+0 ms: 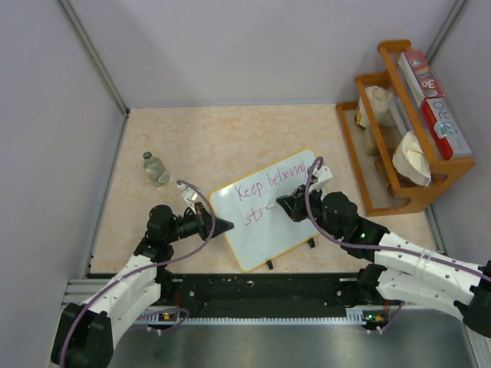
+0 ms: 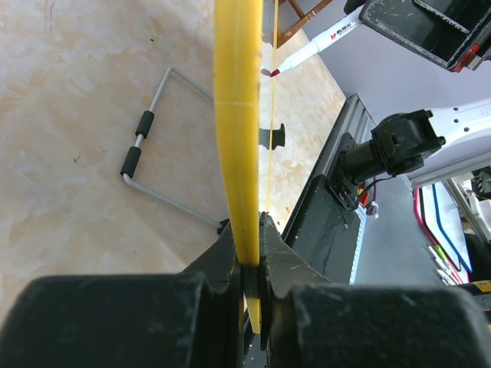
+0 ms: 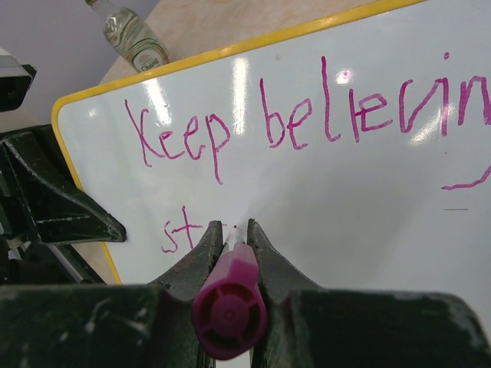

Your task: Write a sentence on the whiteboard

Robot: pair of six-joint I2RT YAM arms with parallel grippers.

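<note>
The right gripper (image 3: 234, 231) is closed on a marker (image 3: 229, 307). Its two fingers press the barrel from both sides, and the purple end cap faces the wrist camera. The marker tip is at the surface of the board (image 3: 360, 222), just after the letters "str" of the lower line. I cannot tell for sure if it touches. The sentence (image 3: 307, 115) reads "Keep believing" in the upper line, in purple-pink.

The left gripper (image 2: 249, 241) is closed on the yellow rim of the board, at its left edge. A wire stand (image 2: 146, 149) with black grips shows on the table (image 1: 207, 134) beside this rim.

The board lies aslant in the middle of the table, between both grippers. A bottle (image 1: 156, 169) stands to its left and a wooden rack (image 1: 383, 203) to its right, both apart from it
</note>
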